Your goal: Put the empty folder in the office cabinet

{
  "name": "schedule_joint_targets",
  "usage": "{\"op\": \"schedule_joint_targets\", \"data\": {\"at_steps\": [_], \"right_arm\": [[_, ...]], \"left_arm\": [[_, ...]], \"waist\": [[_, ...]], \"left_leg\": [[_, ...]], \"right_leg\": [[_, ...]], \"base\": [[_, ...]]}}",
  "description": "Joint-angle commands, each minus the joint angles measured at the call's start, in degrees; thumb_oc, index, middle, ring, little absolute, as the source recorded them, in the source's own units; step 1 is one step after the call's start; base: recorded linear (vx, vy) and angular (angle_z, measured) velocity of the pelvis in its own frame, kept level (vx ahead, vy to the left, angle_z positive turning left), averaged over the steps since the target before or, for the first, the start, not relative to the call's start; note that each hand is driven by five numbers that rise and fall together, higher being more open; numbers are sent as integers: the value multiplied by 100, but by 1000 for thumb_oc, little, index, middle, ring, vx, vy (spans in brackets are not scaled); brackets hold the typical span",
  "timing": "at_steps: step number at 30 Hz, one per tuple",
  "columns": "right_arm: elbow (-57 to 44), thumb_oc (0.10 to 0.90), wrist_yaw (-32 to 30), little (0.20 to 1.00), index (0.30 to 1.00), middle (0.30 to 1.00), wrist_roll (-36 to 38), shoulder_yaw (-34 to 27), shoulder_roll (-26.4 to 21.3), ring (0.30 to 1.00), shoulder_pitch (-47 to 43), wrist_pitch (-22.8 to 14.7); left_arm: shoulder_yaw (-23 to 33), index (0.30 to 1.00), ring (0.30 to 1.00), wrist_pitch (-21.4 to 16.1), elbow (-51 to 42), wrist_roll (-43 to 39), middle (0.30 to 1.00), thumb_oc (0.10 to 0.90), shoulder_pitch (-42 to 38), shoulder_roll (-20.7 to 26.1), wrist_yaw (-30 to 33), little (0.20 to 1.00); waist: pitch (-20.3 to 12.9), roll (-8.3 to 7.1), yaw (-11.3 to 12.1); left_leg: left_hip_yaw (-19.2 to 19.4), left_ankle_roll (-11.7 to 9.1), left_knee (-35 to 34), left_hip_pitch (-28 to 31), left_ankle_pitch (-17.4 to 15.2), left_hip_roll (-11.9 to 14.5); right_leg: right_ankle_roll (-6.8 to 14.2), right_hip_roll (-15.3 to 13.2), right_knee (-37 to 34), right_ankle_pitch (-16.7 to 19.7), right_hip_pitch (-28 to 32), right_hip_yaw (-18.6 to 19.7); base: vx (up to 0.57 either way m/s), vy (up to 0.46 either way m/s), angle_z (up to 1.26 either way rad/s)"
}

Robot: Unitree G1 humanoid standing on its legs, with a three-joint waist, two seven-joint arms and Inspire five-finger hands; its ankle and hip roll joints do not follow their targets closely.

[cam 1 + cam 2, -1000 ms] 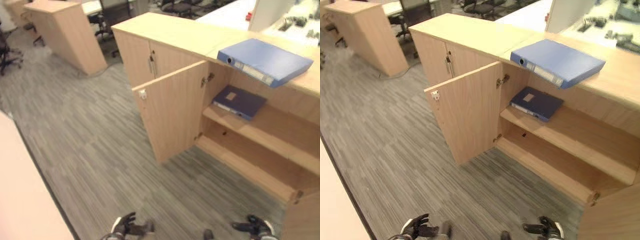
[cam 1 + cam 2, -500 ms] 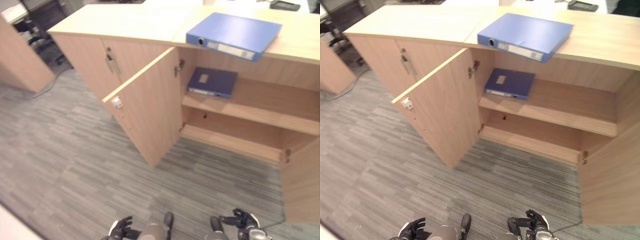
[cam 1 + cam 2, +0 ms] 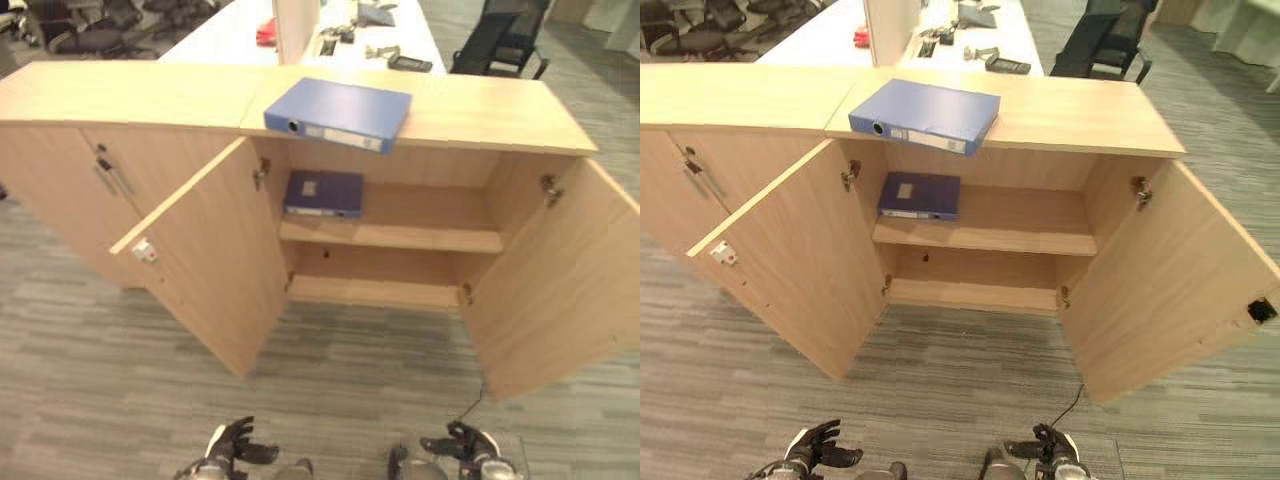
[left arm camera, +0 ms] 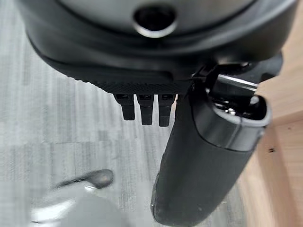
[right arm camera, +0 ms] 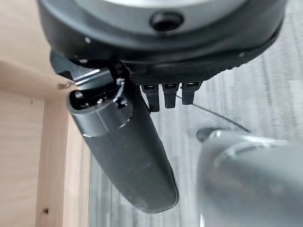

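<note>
Cabinet (image 3: 970,300) of light wood, both doors swung wide: left door (image 3: 790,270) angled out toward the robot's left, right door (image 3: 1160,290) toward its right. Inside, two levels: upper shelf (image 3: 1020,225) and bottom board (image 3: 970,295).

On the upper shelf, at its left end: one dark blue folder (image 3: 920,194), lying flat, spine toward the front, close to the left inner wall. Rest of that shelf bare. Nothing seen on the bottom board.

On the cabinet top (image 3: 1080,105): lighter blue folder (image 3: 925,114), lying flat, labelled spine forward, front edge jutting slightly past the top's rim, above the opening's left part. Not inside the cabinet.

Adjoining cabinet (image 3: 60,190) to the left, doors shut, metal handles (image 3: 108,172) showing.

Behind, a white surface (image 3: 230,30) carrying small items too blurred to identify; black chair (image 3: 495,40) to the right of it. Grey striped carpet (image 3: 940,380) underfoot.

Left hand (image 3: 232,445) low at the bottom edge, over carpet, well apart from both folders; in its wrist view, fingers (image 4: 144,111) extended, thumb straight, empty.

Right hand (image 3: 462,443) likewise low at the bottom edge, well apart from the cabinet contents; fingers (image 5: 170,97) extended, thumb straight, empty.
</note>
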Motion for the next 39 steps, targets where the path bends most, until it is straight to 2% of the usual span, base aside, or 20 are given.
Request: {"op": "schedule_joint_targets", "data": {"at_steps": [1, 2, 3, 4, 6, 10, 11, 12, 13, 14, 15, 17, 18, 21, 23, 26, 28, 30, 34, 39], "right_arm": [[-240, 800, -169, 900, 900, 900, -166, -124, -432, 900, 21, -113], [-210, 800, -165, 900, 900, 900, -201, -180, -445, 900, 30, -59], [-183, 800, -160, 900, 900, 900, -211, -207, -462, 900, 66, -48], [-183, 800, -160, 900, 900, 900, -211, -207, -463, 900, 68, -48], [-88, 800, -126, 900, 900, 900, -223, -299, -487, 900, 268, -31], [128, 800, -95, 900, 900, 900, -340, -310, -607, 900, 475, -19], [269, 800, -100, 900, 900, 900, -332, -332, -772, 900, 507, -8], [294, 800, -104, 900, 900, 900, -327, -334, -825, 900, 490, -9], [296, 800, -103, 900, 900, 900, -326, -337, -830, 900, 488, -10], [326, 800, -109, 900, 900, 900, -331, -323, -891, 900, 482, -2], [327, 800, -109, 900, 900, 900, -331, -324, -893, 900, 482, -3], [325, 800, -120, 900, 900, 900, -296, -361, -990, 900, 451, 0], [304, 800, -135, 900, 900, 900, -245, -373, -1039, 900, 411, 11], [310, 800, -135, 900, 900, 900, -239, -368, -1064, 900, 383, 15], [320, 800, -150, 900, 900, 900, -185, -403, -1121, 900, 364, 34], [270, 800, -151, 900, 900, 900, -99, -461, -1119, 900, 373, 17], [170, 800, -170, 900, 900, 900, -11, -465, -1078, 900, 397, -23], [159, 800, -183, 900, 900, 900, -10, -444, -1045, 900, 392, -31], [147, 800, -189, 900, 900, 900, -69, -379, -913, 900, 439, -23], [176, 800, -153, 900, 900, 900, -131, -357, -853, 900, 492, 14]], "left_arm": [[96, 900, 900, -167, -32, -98, 900, 800, -156, 192, 128, 900], [146, 900, 900, -163, 51, -81, 900, 800, -150, 207, 166, 900], [150, 900, 900, -171, 84, -52, 900, 800, -148, 216, 174, 900], [149, 900, 900, -172, 85, -51, 900, 800, -147, 214, 174, 900], [109, 900, 900, -212, 143, 129, 900, 800, -110, 236, 168, 900], [96, 900, 900, -216, 242, 196, 900, 800, -52, 178, 166, 900], [48, 900, 900, -194, 183, 105, 900, 800, -102, 130, 115, 900], [-7, 900, 900, -191, 137, 106, 900, 800, -151, 97, 92, 900], [-9, 900, 900, -190, 136, 105, 900, 800, -153, 93, 93, 900], [-79, 900, 900, -174, 90, 126, 900, 800, -216, 81, 59, 900], [-80, 900, 900, -172, 89, 125, 900, 800, -217, 80, 59, 900], [-127, 900, 900, -156, -21, 78, 900, 800, -283, 76, 43, 900], [-117, 900, 900, -152, -107, 25, 900, 800, -305, 81, 54, 900], [-101, 900, 900, -142, -120, 20, 900, 800, -313, 88, 69, 900], [-94, 900, 900, -131, -129, 33, 900, 800, -311, 95, 71, 900], [-97, 900, 900, -131, -105, 18, 900, 800, -304, 42, 76, 900], [-132, 900, 900, -153, -95, 9, 900, 800, -304, 4, 76, 900], [-128, 900, 900, -161, -72, 3, 900, 800, -316, -4, 89, 900], [-128, 900, 900, -187, 38, -57, 900, 800, -356, -48, 111, 900], [-69, 900, 900, -188, 135, -115, 900, 800, -355, -1, 105, 900]], "waist": [[271, 83, -99], [278, 69, -222], [285, 70, -270], [291, 77, -264], [194, -52, -335], [10, -3, -461], [-1, 132, -501], [3, 187, -522], [3, 199, -536], [2, 235, -542], [10, 242, -553], [59, 199, -542], [97, 114, -510], [107, 85, -509], [130, 62, -465], [146, 65, -386], [161, 48, -282], [187, 41, -235], [186, 78, -97], [165, 1, 25]], "left_leg": [[-388, -336, -133, 355, -212, 113], [-351, -422, -368, 586, -247, 214], [-314, -460, -469, 725, -260, 260], [-305, -461, -483, 745, -260, 266], [-312, -544, -655, 993, -317, 216], [-451, -772, -709, 1111, -272, 583], [-618, -949, -420, 840, 152, 893], [-631, -1003, -261, 731, 391, 963], [-649, -1012, -257, 719, 394, 976], [-650, -1086, 39, 601, 868, 1068], [-664, -1094, 36, 605, 872, 1079], [-777, -1137, 473, 445, 1324, 1090], [-793, -1097, 899, 331, 1553, 1078], [-733, -1094, 1063, 318, 1625, 1117], [-455, -1022, 1098, 133, 1737, 1284], [-253, -989, 564, 30, 1504, 1245], [-184, -1001, -19, -290, 1247, 1065], [-228, -1023, -139, -413, 1277, 1006], [-762, -1140, -843, -754, 1559, 999], [-1062, -1231, -962, -1295, 1563, 1116]], "right_leg": [[441, -292, -718, 435, -227, 45], [611, -456, -1089, 675, -452, 53], [661, -478, -1145, 754, -491, 106], [663, -469, -1147, 753, -480, 109], [700, -500, -1329, 921, -289, 213], [629, -320, -1316, 986, -222, 219], [465, -68, -1206, 824, -180, 127], [390, 11, -1227, 746, -105, 27], [383, 20, -1230, 744, -99, 7], [238, 164, -1340, 617, 150, -133], [232, 173, -1350, 618, 168, -148], [100, 280, -1453, 518, 436, -259], [-17, 333, -1519, 435, 630, -278], [-59, 371, -1569, 375, 754, -320], [-101, 407, -1618, 196, 1005, -376], [-49, 395, -1649, 60, 1187, -415], [-10, 373, -1675, -75, 1356, -402], [13, 357, -1681, -124, 1435, -388], [65, 346, -1729, -349, 1767, -74], [127, 221, -1739, -656, 2065, 315]], "base": [[304, -246, -69], [293, -209, -41], [287, -209, -30], [210, -138, -1], [280, -178, 30], [297, -318, 45], [170, -356, 37], [166, -358, 31], [156, -238, 11], [131, -174, 12], [186, -244, 14], [176, -237, 13], [186, -241, 15], [143, -162, 1], [206, -110, 0], [190, 2, 13], [221, 23, 15], [172, 39, 25], [207, 92, 2], [253, 215, 43]]}}
